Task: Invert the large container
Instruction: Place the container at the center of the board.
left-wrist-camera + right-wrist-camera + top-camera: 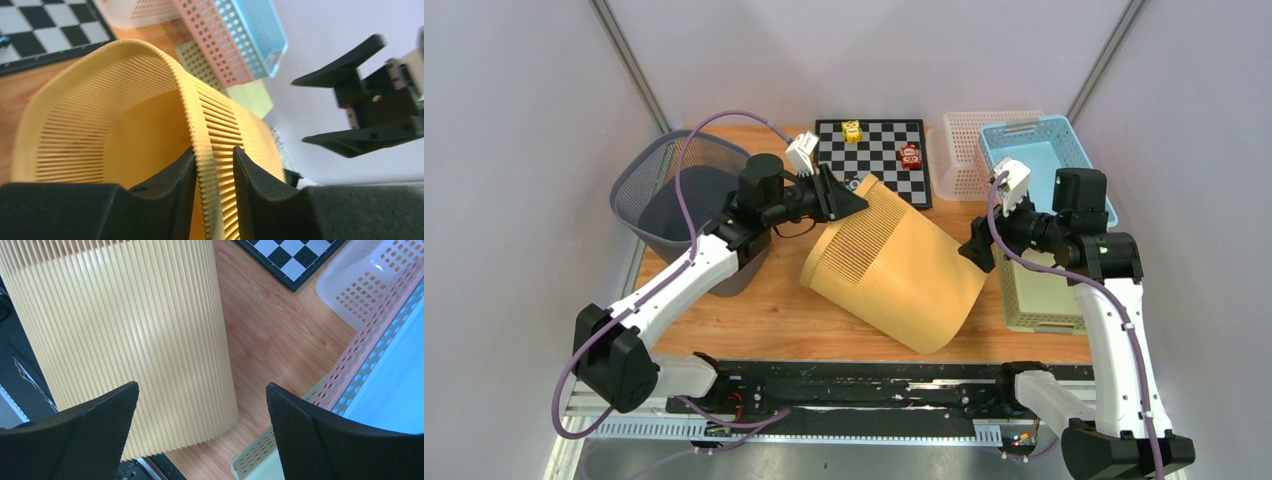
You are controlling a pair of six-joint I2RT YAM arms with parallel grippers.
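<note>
The big yellow container [894, 265] lies tipped on its side in the middle of the table [764, 310]. Its open mouth points far and left. The left gripper [849, 200] has one finger on each side of the rim, but I cannot tell if it is squeezing. The right gripper [974, 250] is spread wide, holding nothing, near the container's right side.
</note>
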